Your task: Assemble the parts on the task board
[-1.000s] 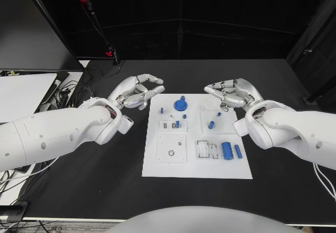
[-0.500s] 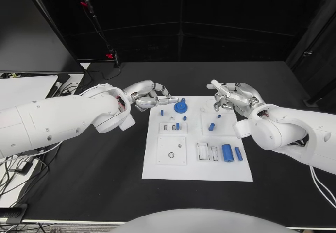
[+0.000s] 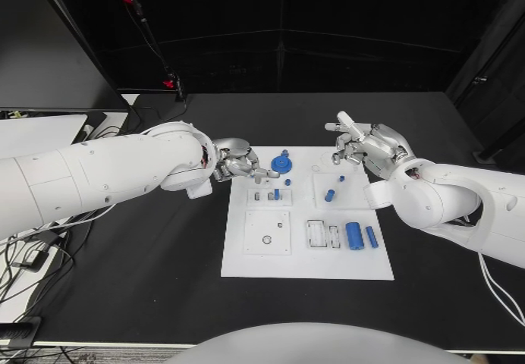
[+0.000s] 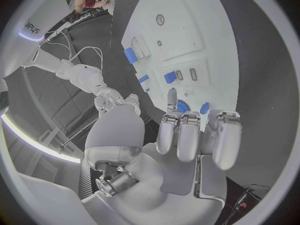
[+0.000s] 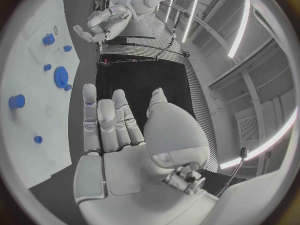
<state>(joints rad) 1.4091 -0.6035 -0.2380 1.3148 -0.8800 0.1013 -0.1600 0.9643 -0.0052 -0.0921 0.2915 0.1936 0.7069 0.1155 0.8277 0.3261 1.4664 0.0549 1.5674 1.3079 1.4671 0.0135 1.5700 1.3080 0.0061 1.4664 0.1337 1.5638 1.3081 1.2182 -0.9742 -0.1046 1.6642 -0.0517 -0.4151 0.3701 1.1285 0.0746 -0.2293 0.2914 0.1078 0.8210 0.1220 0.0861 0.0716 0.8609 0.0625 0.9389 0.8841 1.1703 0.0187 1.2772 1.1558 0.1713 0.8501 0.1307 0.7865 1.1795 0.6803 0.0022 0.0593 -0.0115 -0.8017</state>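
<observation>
The white task board (image 3: 306, 262) lies mid-table. At its far end sits a blue gear (image 3: 282, 163) with small blue pegs (image 3: 289, 182) around it; a thick blue cylinder (image 3: 354, 234) and a slimmer one (image 3: 372, 237) lie near its right edge. My left hand (image 3: 235, 165) hovers at the board's far left corner, fingers stretched toward the gear and holding nothing. In the left wrist view, the fingers (image 4: 187, 135) partly hide the gear (image 4: 182, 106). My right hand (image 3: 366, 144) floats over the far right corner, fingers spread and empty, beside the gear (image 5: 61, 77) in the right wrist view.
Black table (image 3: 143, 265) surrounds the board on every side. A recessed plate with a round hole (image 3: 268, 231) and a slotted holder (image 3: 317, 233) sit on the board's near half. Cables and a pale surface (image 3: 39, 140) lie off the table's left edge.
My left hand has come in from the left to the board's far corner, fingers now reaching toward the gear. My right hand has uncurled and spread its fingers.
</observation>
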